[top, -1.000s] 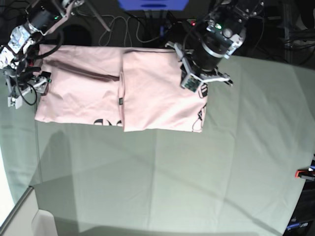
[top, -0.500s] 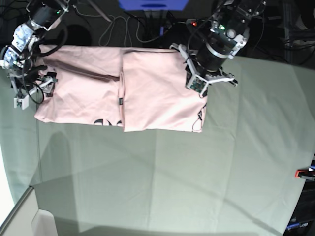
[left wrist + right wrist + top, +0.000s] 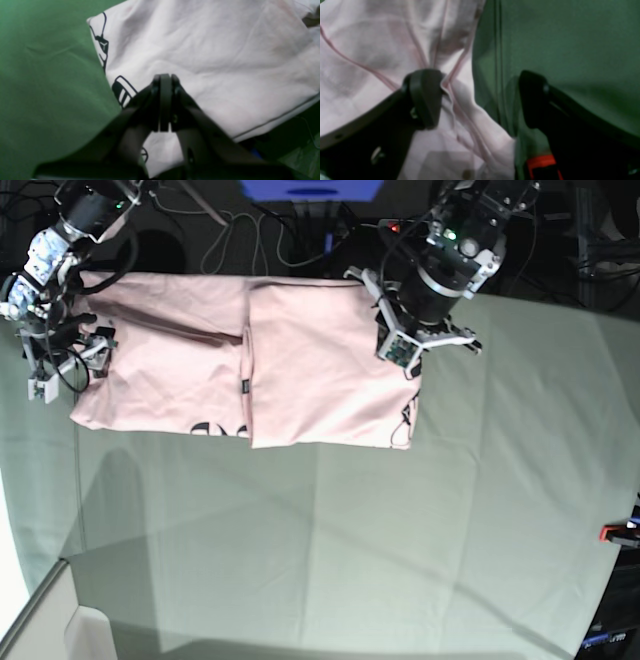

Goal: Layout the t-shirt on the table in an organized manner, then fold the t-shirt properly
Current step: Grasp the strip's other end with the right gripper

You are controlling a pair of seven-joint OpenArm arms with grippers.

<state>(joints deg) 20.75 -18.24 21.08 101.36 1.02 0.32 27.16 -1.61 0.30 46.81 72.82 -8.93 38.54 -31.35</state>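
Covering most of the base view, the wide grey-green cloth table (image 3: 400,540) carries the pale pink cotton t-shirt w/ black print (image 3: 300,370) along its far edge, already folded into 2 overlapping panels. Fabric looks light, soft, limp, so it'll likely sag unless pinched at hems or corners. Left gripper (image 3: 163,100) hovers over the printed end, jaws shut, holding nothing. Right gripper (image 3: 480,100) gapes wide, 1 finger on the opposite edge, the other over bare table.

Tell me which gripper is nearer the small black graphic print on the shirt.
Left. The left gripper, jaws shut, hangs right beside the black graphic print at the t-shirt's edge. The right gripper, jaws open, straddles the opposite edge, far from it.
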